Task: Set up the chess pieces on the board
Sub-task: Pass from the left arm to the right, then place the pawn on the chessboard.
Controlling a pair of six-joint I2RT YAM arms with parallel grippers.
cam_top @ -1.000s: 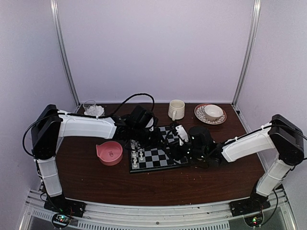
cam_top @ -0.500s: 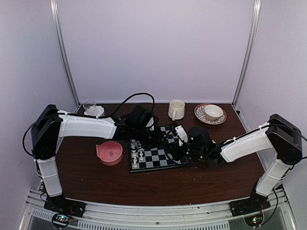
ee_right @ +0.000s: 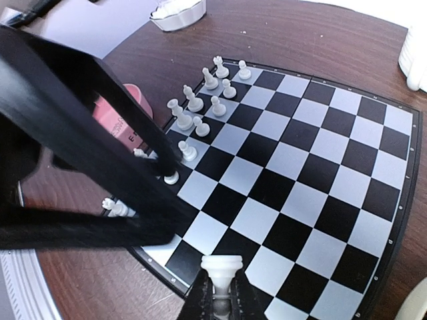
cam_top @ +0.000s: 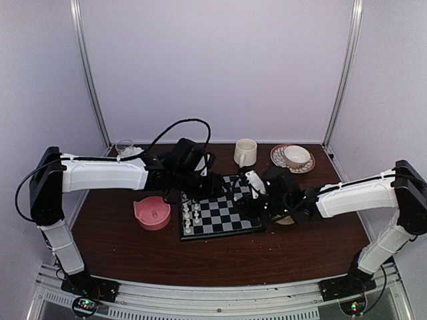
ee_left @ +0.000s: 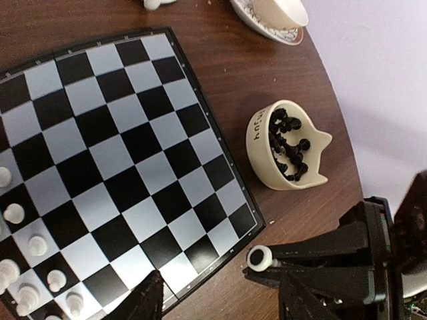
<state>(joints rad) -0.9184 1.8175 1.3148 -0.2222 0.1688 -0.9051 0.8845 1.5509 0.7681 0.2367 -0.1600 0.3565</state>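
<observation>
The board [cam_top: 227,215] lies at the table's middle, with several white chess pieces [cam_top: 190,215] along its left side. My right gripper [ee_right: 221,288] is shut on a white piece [ee_right: 221,268], whose wide end sticks out past the fingertips above the board's near corner [ee_right: 313,173]. In the top view that gripper [cam_top: 245,199] hovers over the board's right part. My left gripper [cam_top: 212,184] hangs close to it, open and empty. The left wrist view shows the held piece's round base [ee_left: 259,257] beyond the board's corner, with my left gripper [ee_left: 220,308] spread wide around it. Black pieces fill a cream bowl [ee_left: 261,157].
A pink bowl [cam_top: 152,212] stands left of the board. At the back are a glass dish [cam_top: 130,153] with white pieces, a cream mug [cam_top: 245,152], and a cup on a patterned saucer [cam_top: 292,157]. The left arm's dark finger [ee_right: 80,133] crosses the right wrist view.
The right gripper has shut on the white piece and the left gripper has opened off it. Both arms have lifted a little, the left one drawing back to the left.
</observation>
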